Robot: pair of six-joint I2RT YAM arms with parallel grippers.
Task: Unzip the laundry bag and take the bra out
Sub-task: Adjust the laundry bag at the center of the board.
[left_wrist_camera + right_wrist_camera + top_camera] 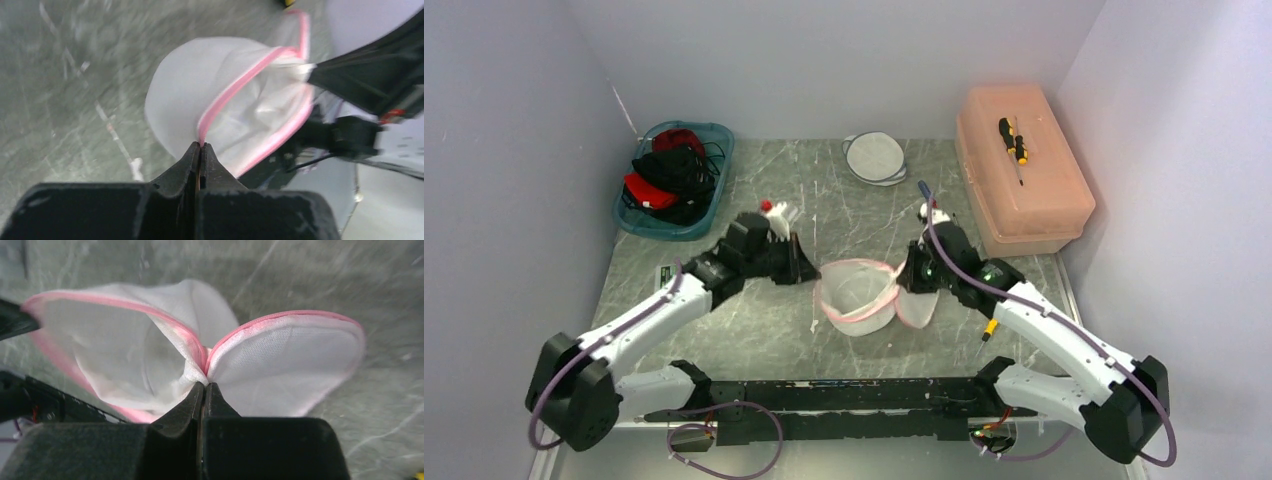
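The laundry bag (859,295) sits in the middle of the bench (754,330), a little nearer the near edge than the far one, between the two arms. It is a round white mesh bag with a pink zip trim. It is open: its mouth gapes upward and its round flap (916,308) hangs off the right side. Inside, only pale folds show, and I cannot tell a bra from the mesh.

The left gripper (200,148) is at the bag's left side. Its fingers (185,165) are clenched together on the pink trim of the mouth, and the trim runs up out of the tips. The right gripper (205,386) is at the bag's right side. Its fingers (222,405) are clenched on the bunched cloth where the flap joins the body, with the open body on one side of the tips and the flap on the other.

Toward the far left corner a teal tray (664,232) holds a heap of black and red things. Along the right edge, by the far corner, stands a salmon plastic box (1044,200) with two yellow-and-black screwdrivers (1014,142) lying on its lid. A round white pad (874,155) lies at the middle of the far edge. A small white thing with a red top (772,208) lies just beyond the left arm's wrist.
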